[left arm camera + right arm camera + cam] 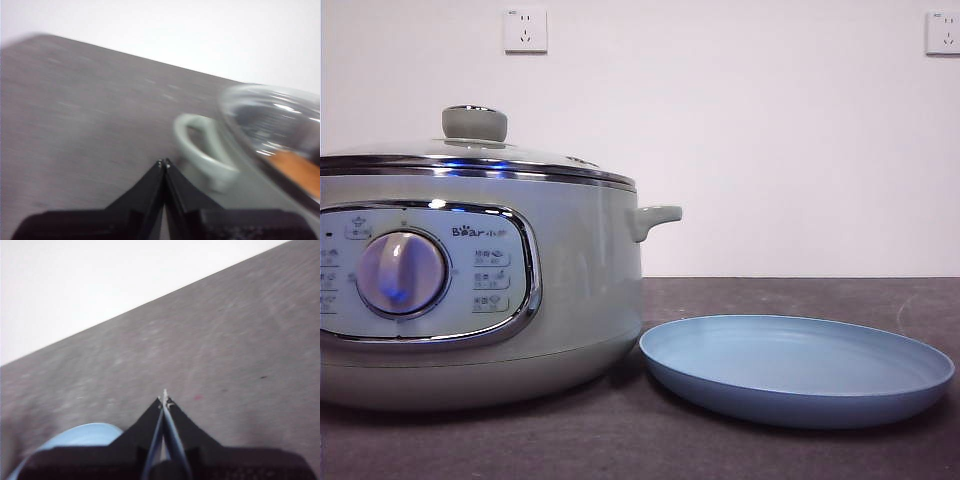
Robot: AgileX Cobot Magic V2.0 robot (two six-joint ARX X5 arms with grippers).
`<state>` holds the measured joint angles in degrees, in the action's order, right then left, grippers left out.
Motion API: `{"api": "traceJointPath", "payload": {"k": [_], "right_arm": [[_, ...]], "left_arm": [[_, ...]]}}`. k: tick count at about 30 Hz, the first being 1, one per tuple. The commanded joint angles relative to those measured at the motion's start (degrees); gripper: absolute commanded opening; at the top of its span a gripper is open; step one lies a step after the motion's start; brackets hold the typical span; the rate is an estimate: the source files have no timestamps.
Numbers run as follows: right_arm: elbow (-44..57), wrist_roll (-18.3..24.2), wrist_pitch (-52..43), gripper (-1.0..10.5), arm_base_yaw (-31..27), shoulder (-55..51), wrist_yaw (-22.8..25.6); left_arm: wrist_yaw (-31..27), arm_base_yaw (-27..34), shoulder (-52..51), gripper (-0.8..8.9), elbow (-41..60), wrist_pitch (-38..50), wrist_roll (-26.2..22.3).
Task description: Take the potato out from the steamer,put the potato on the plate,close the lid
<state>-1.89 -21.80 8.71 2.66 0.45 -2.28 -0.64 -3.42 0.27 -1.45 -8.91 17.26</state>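
Note:
The pale grey-green steamer (470, 290) fills the left of the front view, its glass lid (470, 160) with round knob resting on top. Beside it on the right lies the light-blue plate (798, 368), with nothing on it. In the left wrist view my left gripper (164, 163) is shut, close to the steamer's side handle (200, 152); through the lid (272, 122) an orange-brown patch of the potato (297, 170) shows inside. My right gripper (164, 400) is shut above bare table, with the plate's rim (82, 435) beside it. Neither arm appears in the front view.
The dark grey table (790, 295) runs back to a white wall with two sockets (525, 30). The steamer's small handle (655, 218) sticks out toward the plate.

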Motion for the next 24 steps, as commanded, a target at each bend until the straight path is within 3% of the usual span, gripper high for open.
{"api": "traceJointPath", "payload": {"k": [1,8,16,24], "right_arm": [[-3.43,-2.64,-0.85,-0.1,0.07,1.11,-3.15],[-15.3,-1.73,-0.52,-0.1,0.07,10.6,-8.76],[-34.69,4.85,2.16,-0.1,0.07,27.91,-20.55],[-55.36,11.87,12.37,-0.1,0.13,42.6,-30.56]], "left_arm": [[6.23,0.15,0.28,-0.07,-3.04,-1.46,4.07],[12.24,0.15,5.38,-0.07,-14.56,-6.99,3.67],[20.02,0.15,18.69,-0.07,-31.52,-8.66,0.17],[28.63,0.15,33.59,-0.07,-49.75,-15.08,-3.96]]}}
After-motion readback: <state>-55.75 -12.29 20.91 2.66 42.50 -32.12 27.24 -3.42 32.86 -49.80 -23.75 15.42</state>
